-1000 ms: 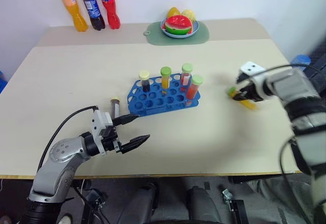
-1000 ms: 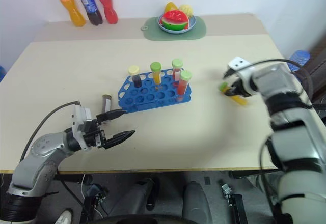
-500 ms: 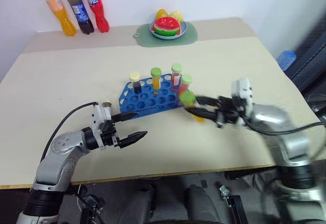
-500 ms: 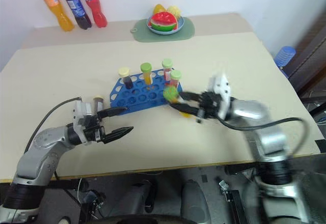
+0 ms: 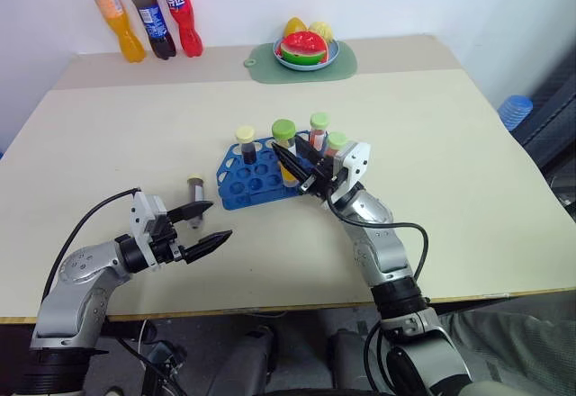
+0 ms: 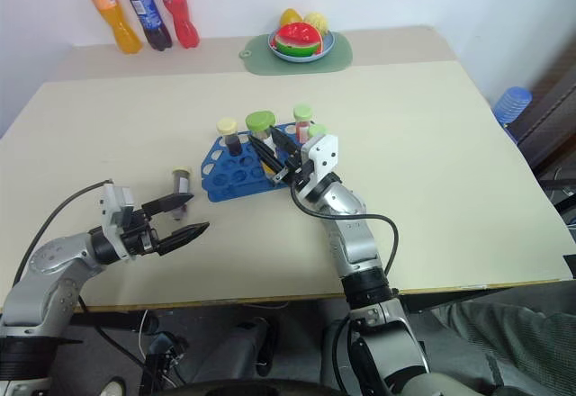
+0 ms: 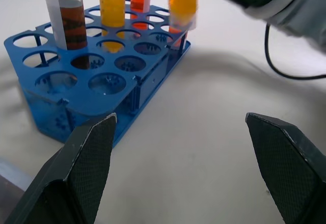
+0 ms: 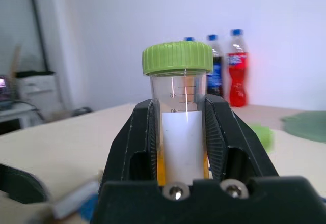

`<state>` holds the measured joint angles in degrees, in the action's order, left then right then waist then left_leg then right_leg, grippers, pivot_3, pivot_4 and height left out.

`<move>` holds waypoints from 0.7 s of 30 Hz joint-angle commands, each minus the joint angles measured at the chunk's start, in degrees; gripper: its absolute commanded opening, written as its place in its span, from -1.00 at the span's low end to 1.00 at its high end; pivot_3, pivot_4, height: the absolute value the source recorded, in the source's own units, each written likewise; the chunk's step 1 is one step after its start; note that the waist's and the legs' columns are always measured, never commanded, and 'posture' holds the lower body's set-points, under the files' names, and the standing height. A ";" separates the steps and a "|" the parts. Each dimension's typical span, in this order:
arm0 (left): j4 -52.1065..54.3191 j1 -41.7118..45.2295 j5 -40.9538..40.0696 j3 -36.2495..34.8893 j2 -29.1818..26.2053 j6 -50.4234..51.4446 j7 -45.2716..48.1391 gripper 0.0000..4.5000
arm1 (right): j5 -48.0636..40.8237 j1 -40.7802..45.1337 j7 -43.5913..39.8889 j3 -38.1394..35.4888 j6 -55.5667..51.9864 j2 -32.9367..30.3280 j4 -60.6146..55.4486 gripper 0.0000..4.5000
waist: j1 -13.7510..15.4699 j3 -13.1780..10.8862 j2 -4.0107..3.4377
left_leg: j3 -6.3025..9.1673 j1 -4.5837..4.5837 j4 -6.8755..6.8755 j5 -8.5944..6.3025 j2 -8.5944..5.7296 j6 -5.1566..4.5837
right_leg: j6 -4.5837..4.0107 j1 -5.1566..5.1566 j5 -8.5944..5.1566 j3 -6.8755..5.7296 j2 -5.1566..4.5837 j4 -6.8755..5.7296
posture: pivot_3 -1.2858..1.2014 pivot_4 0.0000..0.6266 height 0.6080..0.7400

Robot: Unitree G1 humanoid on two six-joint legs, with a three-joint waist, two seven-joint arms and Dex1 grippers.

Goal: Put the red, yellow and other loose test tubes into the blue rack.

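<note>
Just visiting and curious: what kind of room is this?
Probably a lab or test room: a plain table holds a blue rack of test tubes, soda bottles and a plate of fruit.

Setting: robot test room, staged as a lab bench. Evidence: plain beige surface (image 5: 450, 144) against bare white wall (image 5: 405, 0); blue rack (image 5: 256, 175) of capped tubes; three soda bottles (image 5: 148, 22) and plate of toy fruit (image 5: 306, 49) as props; office clutter behind.
</note>
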<state>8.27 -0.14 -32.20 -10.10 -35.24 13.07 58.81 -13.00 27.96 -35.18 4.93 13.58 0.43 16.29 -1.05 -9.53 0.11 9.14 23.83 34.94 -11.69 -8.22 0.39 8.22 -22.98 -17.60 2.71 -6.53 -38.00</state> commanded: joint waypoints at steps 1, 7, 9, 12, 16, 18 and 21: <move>3.02 -0.77 -0.81 -1.45 0.09 -0.35 -0.83 0.87 | 1.91 4.32 1.84 -1.13 6.86 0.95 7.01 -0.64 | -0.15 0.00 0.00 | -0.01 -0.01 -0.01 0.00 0.00 0.00 | 0.00 -0.01 0.00 0.01 0.01 0.00 | 0.03 -0.52 1.00; 4.59 -1.86 -0.88 -1.85 0.51 -0.28 -2.22 0.87 | 3.69 7.05 2.43 -1.50 13.47 1.32 17.85 -0.64 | -0.21 0.01 0.00 | -0.01 -0.05 -0.06 0.02 0.04 0.04 | -0.02 -0.01 0.00 0.02 0.05 -0.02 | 0.03 -0.52 1.00; 4.88 -2.29 -0.96 -1.95 0.50 -0.32 -2.46 0.87 | 3.98 7.27 2.26 -1.28 14.58 1.68 19.78 -0.64 | -0.21 0.01 0.00 | -0.02 -0.10 -0.05 0.02 0.04 0.04 | -0.02 0.05 0.00 0.03 0.05 -0.01 | 0.03 -0.52 1.00; 5.29 -2.74 -1.07 -2.05 0.52 -0.27 -2.90 0.87 | 4.77 6.76 1.51 -0.32 16.37 2.00 21.82 -0.64 | -0.19 0.02 0.00 | -0.02 -0.38 -0.14 0.01 0.04 0.04 | -0.05 0.29 -0.01 0.04 0.05 0.00 | 0.03 -0.52 1.00; 5.62 -3.17 -1.25 -2.13 0.45 -0.29 -3.25 0.87 | 5.29 5.47 0.76 0.77 17.80 2.22 21.83 -0.64 | -0.21 0.04 -0.01 | -0.01 -0.46 -0.19 0.01 0.07 0.05 | -0.08 0.34 -0.03 0.04 0.08 -0.01 | 0.03 -0.52 1.00; 5.78 -3.31 -1.32 -2.12 0.44 -0.29 -3.43 0.87 | 5.44 4.91 0.59 1.04 18.09 2.22 21.55 -0.64 | -0.20 0.05 -0.01 | -0.01 -0.46 -0.19 0.00 0.07 0.06 | -0.08 0.34 -0.03 0.05 0.08 -0.01 | 0.03 -0.52 1.00; 5.78 -3.22 -1.34 -1.85 0.49 -0.35 -3.63 0.87 | 6.35 4.43 0.41 1.73 18.94 1.89 22.09 -0.64 | -0.12 0.05 0.00 | -0.01 -0.47 -0.20 0.00 0.07 0.07 | -0.08 0.34 -0.03 0.05 0.09 -0.01 | 0.03 -0.52 1.00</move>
<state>12.23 -3.45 -32.99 -10.49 -34.73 13.13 55.37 -7.57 33.72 -34.29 5.67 32.77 2.05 37.01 -1.16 -9.47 0.11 9.14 23.36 34.75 -11.69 -8.15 0.46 8.13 -22.64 -17.63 2.76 -6.45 -38.00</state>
